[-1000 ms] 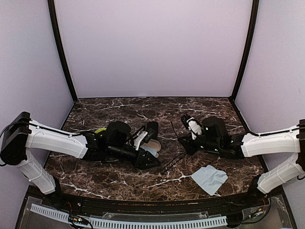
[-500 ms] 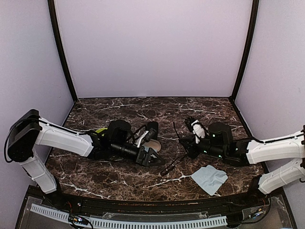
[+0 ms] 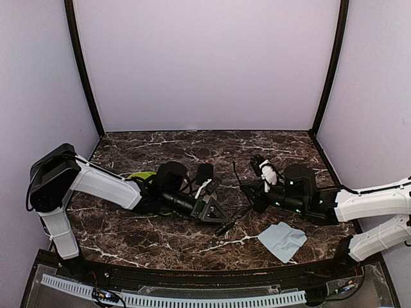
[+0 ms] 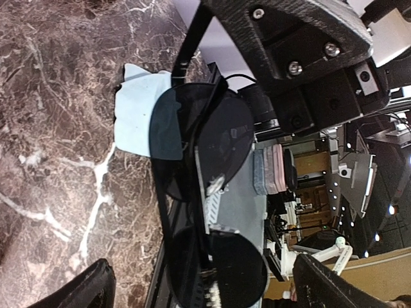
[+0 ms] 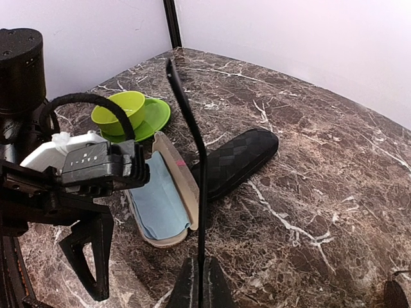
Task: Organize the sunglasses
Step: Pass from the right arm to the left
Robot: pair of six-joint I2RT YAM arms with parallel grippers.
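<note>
A pair of sunglasses (image 4: pixel 199 144) with dark lenses and a thin black frame hangs above the marble between the two arms. My right gripper (image 5: pixel 200 282) is shut on one slim temple arm (image 5: pixel 200 192), which rises straight up from its fingers. In the top view the sunglasses (image 3: pixel 232 221) dangle just left of the right gripper (image 3: pixel 249 192). My left gripper (image 3: pixel 212 208) is open wide, and in its wrist view the lower lens (image 4: pixel 241 269) sits between its spread fingertips (image 4: pixel 87 289) without touching them.
An open case (image 5: pixel 186 186) holding a light blue cloth (image 5: pixel 157 202) lies beside a closed black case (image 5: pixel 241 160). A green bowl on a green saucer (image 5: pixel 125 109) stands to the left of them. A loose blue cloth (image 3: pixel 282 240) lies near the front right.
My left gripper has opened wide and slid right, away from the open case toward the hanging sunglasses. The right arm rose slightly, still gripping the temple arm.
</note>
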